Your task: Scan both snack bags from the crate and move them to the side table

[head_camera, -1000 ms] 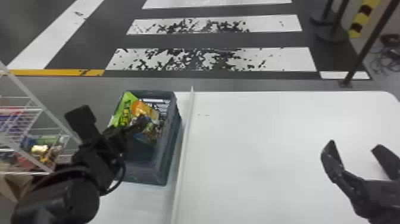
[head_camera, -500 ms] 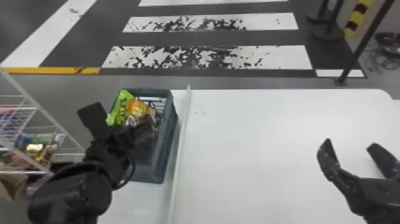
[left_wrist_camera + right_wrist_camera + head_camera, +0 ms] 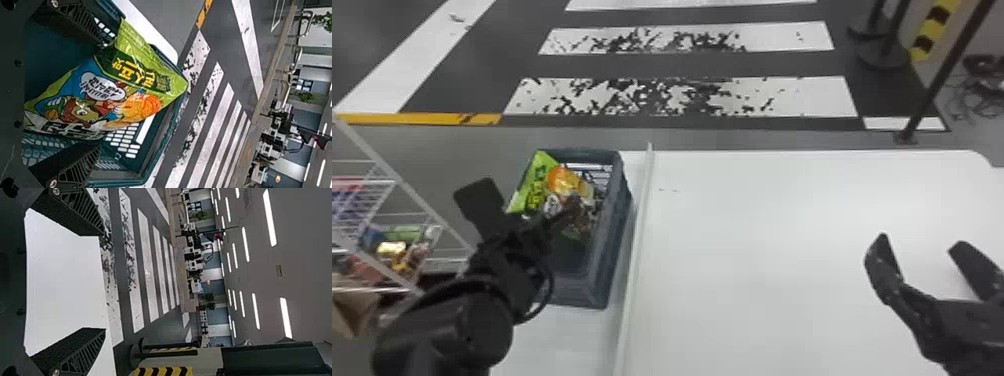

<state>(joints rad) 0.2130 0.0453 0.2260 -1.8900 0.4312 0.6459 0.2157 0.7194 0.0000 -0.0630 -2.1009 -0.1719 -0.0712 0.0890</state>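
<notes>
In the head view, my left gripper (image 3: 517,207) stands over the near left part of the dark crate (image 3: 604,280), fingers apart. A green snack bag (image 3: 534,185) with an orange and blue front leans inside the crate. The left wrist view has that snack bag (image 3: 129,70) lying between the spread fingers of my left gripper (image 3: 100,100), not clamped by them; the crate (image 3: 156,156) surrounds it. Whether a second bag lies there I cannot tell. My right gripper (image 3: 919,240) is parked open over the right of the white table; the right wrist view gives the same gripper (image 3: 103,282) with nothing between its fingers.
A raised white strip (image 3: 639,240) runs along the white table (image 3: 757,250) just right of the crate. White wire shelving (image 3: 387,170) with packaged goods stands at the far left. Black posts (image 3: 927,100) rise beyond the table's back right.
The left arm has lowered slightly over the crate, its finger tilted differently. The head view has moved a little, and the right gripper keeps its open pose.
</notes>
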